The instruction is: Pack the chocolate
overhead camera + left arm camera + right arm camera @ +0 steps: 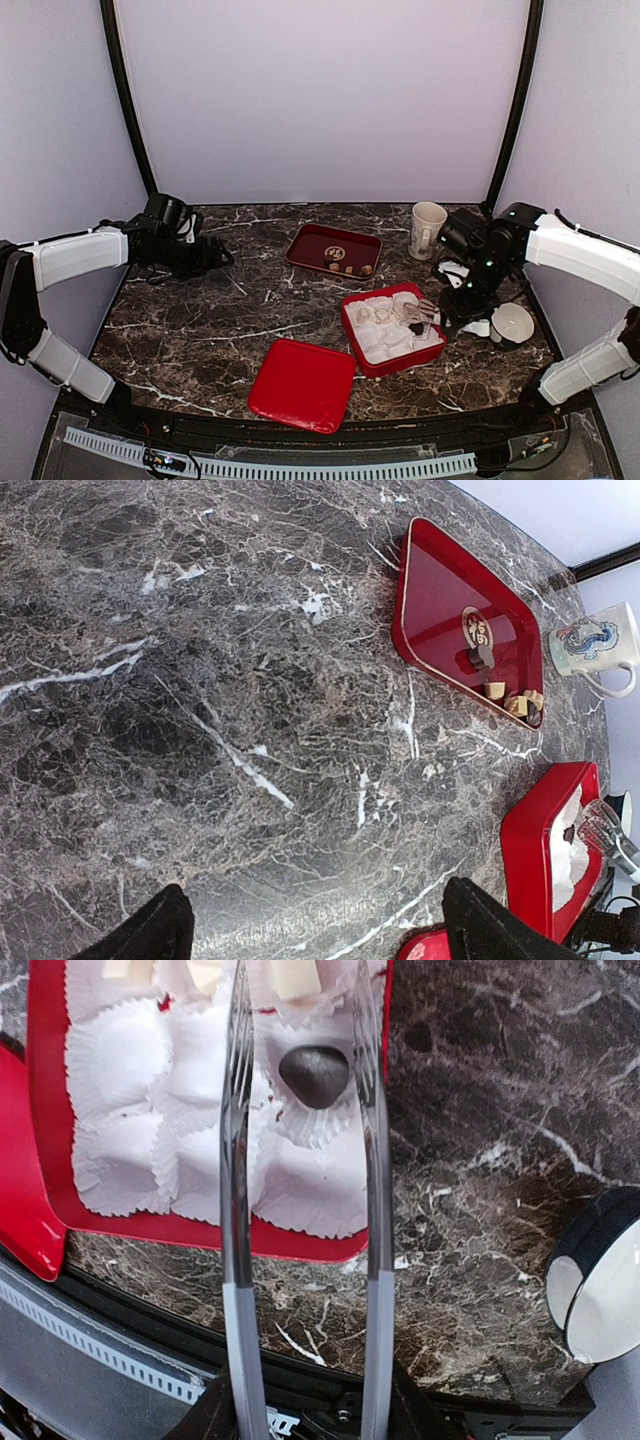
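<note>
Dark marble table (200,330). My right claw (300,995) hung spread over the red box (45,1110), a dark chocolate (314,1074) in a paper cup (322,1125) between its fingers. More chocolates (347,268) lay on the tray (315,243); my left claw (320,920) gaped apart.

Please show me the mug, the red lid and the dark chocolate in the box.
mug (428,230), top external view, its side.
red lid (302,385), top external view, its middle.
dark chocolate (314,1074), right wrist view, its top.
</note>
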Motion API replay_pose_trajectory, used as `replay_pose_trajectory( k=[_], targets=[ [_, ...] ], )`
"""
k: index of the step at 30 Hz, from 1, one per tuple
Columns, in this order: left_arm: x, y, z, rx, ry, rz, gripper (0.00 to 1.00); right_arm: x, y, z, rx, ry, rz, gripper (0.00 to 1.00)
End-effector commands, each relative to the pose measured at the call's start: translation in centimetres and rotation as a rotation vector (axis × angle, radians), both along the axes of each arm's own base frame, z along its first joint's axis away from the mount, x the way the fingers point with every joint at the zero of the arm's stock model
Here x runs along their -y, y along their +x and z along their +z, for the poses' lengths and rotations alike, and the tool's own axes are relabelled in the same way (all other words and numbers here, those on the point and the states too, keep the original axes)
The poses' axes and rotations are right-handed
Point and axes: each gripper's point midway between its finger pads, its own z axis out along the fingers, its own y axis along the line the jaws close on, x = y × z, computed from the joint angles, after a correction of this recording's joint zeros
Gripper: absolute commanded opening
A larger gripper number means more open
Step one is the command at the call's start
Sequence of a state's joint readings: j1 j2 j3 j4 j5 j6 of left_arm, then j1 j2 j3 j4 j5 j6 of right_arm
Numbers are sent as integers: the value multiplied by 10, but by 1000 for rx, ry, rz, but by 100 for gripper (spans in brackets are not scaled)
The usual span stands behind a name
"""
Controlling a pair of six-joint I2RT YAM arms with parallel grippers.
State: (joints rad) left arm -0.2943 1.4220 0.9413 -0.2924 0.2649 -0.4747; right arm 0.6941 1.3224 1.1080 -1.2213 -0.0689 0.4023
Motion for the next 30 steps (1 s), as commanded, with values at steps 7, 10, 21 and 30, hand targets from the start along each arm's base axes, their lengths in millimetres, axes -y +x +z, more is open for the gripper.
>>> replay_pose_trajectory(
  k=[7, 10, 21, 30],
  targets=[
    [1, 11, 11, 36, 7, -5, 89, -38, 55, 66, 205, 98, 41, 41],
    [0, 12, 12, 38, 17, -1, 89, -50, 75, 68, 229, 108, 61, 40],
    [-3, 16, 10, 21, 30, 22, 89, -100, 155, 46, 234, 168, 103, 41],
    [-4, 22, 5, 10, 43, 35, 89, -137, 194, 24, 215, 216, 151, 41]
  ],
)
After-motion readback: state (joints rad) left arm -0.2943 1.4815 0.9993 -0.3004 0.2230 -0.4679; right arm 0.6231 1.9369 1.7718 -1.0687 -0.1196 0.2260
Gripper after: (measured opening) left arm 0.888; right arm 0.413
